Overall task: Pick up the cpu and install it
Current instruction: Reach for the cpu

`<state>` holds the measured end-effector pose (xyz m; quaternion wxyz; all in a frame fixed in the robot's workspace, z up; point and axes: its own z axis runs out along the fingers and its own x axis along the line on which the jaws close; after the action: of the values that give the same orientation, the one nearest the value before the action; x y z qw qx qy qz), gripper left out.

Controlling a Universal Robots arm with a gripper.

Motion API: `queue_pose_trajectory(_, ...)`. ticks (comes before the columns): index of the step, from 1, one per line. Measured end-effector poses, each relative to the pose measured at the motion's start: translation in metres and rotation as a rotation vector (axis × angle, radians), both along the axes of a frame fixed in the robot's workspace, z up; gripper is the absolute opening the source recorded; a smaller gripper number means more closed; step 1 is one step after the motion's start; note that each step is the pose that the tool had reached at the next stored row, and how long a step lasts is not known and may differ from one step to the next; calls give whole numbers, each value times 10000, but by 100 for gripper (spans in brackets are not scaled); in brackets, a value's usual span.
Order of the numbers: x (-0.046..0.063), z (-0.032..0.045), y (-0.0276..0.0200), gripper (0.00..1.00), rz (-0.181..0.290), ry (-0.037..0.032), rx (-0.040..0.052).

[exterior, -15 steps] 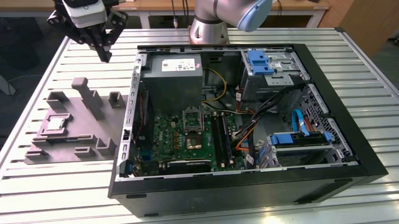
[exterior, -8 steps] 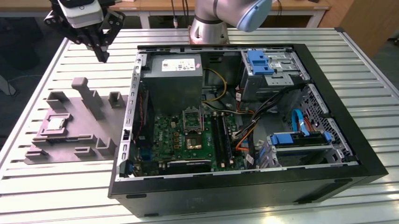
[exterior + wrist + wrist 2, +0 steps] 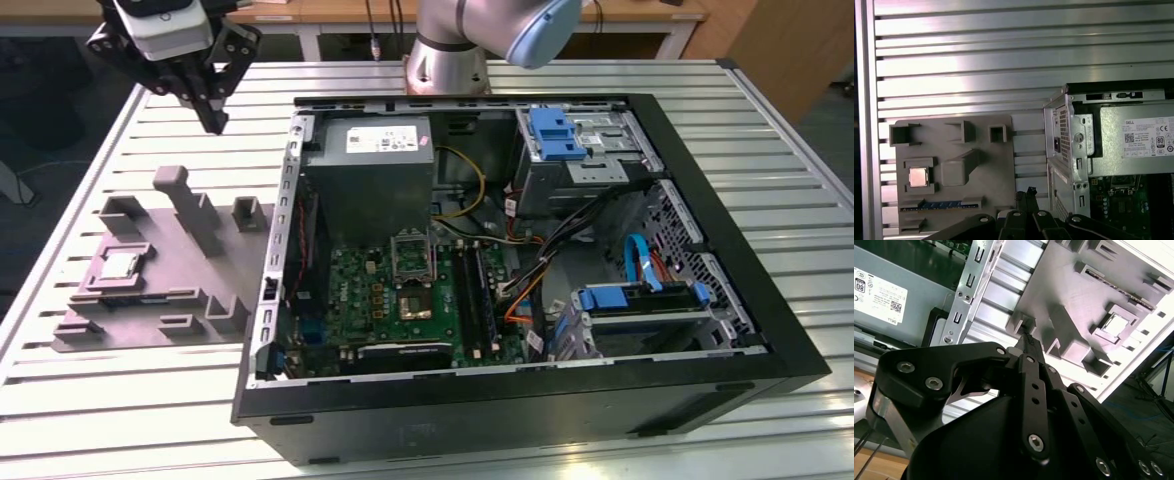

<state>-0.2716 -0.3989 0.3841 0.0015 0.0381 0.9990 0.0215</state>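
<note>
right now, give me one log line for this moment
gripper: raised, jaws shut, empty | cpu: lying in grey fixture, not picked up | gripper-to-cpu: apart, no contact

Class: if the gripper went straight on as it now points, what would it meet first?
The gripper would probably meet the slatted table beside the grey fixture, or the fixture's edge; depth is unclear. Not the cpu.

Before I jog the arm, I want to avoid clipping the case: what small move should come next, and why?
Probably shift the gripper sideways, toward the exterior view's left, to above the cpu. The cpu lies in its pocket on the grey fixture, while the shut, empty gripper hangs high by the fixture's edge beside the computer case.
</note>
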Motion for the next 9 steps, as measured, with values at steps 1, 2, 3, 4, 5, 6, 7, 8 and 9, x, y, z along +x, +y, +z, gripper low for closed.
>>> queue_pose_trajectory(1,-6,0,0,11,1,1,-1)
queue_pose_trajectory(2,-13,0,0,11,0,1,-1)
queue_pose_trajectory(3,-19,0,0,11,0,1,-1)
queue_pose_trajectory(4,-25,0,0,11,0,1,-1)
queue_pose_trajectory(5,-32,-1,0,11,1,1,-1)
queue_pose_trajectory(6,-38,-1,0,11,0,1,-1)
queue_pose_trajectory(7,-43,-1,0,11,0,1,-1)
queue_pose_trajectory(8,-49,-1,0,11,1,1,-1)
queue_pose_trajectory(9,-54,-1,0,11,1,1,-1)
